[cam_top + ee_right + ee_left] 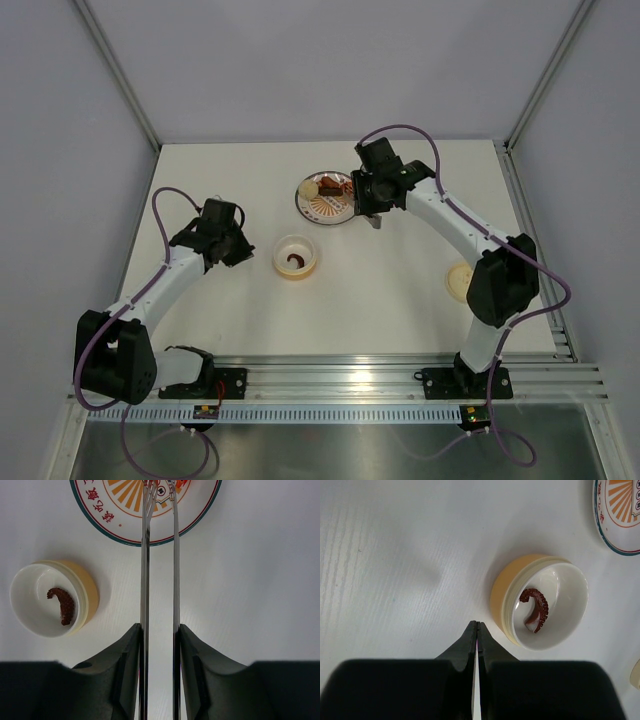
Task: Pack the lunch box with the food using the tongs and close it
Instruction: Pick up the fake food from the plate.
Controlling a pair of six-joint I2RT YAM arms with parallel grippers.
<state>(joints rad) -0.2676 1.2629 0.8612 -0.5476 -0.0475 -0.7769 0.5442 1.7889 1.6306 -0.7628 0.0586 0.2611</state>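
Gripping the long slim silver metal tongs (144, 570), the right arm's fingers (125, 665) are clamped on them from both sides, one dark pad against each thin arm. The two arms of the tongs run forward with a gap between them, so the tongs themselves stand open. Their tips reach over the red-and-white patterned plate (200, 510) at the top edge of the right wrist view. Something red-orange shows there, but I cannot tell whether a piece is caught. The left arm's fingers (465, 647) are pressed together on nothing and hover just beside the small round cream-yellow plastic lunch box (499, 597), apart from its wall. The lunch box sits open on the white desk (400, 300), near the plate and on the left arm's side of it. Inside lies one curved brown piece of food (537, 610), and nothing else shows in the tub. On the plate the top view shows a pale cream round slice (309, 187) and some red-orange bits (333, 187), not yet moved. The flat cream disc lid (459, 281) lies well apart from the lunch box, on the desk beside the right arm. Judgement: packing is early, with one piece in. The other pieces are to be carried across, and the lid is not yet fitted.
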